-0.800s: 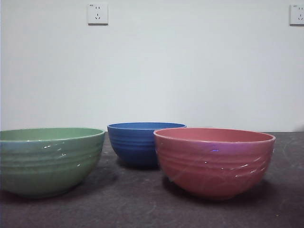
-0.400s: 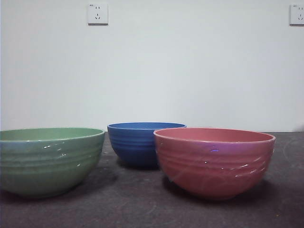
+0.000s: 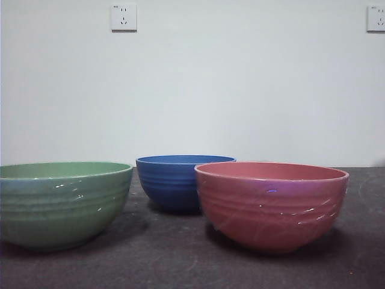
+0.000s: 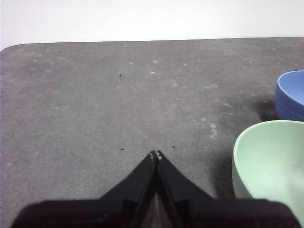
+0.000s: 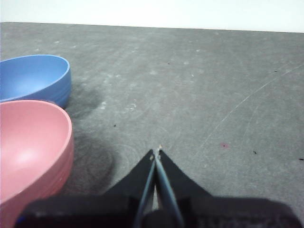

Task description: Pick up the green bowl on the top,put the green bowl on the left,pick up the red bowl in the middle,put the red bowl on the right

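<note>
The green bowl (image 3: 60, 201) stands upright on the dark table at the front left. The red bowl (image 3: 272, 203) stands upright at the front right. Neither arm shows in the front view. In the left wrist view my left gripper (image 4: 156, 155) is shut and empty above bare table, with the green bowl (image 4: 273, 166) off to one side of it. In the right wrist view my right gripper (image 5: 156, 153) is shut and empty, apart from the red bowl (image 5: 31, 152) beside it.
A blue ribbed bowl (image 3: 180, 180) stands between the two other bowls, farther back, and also shows as the blue bowl (image 5: 33, 78) in the right wrist view. A white wall with a socket (image 3: 123, 17) rises behind the dark grey table (image 3: 180, 265).
</note>
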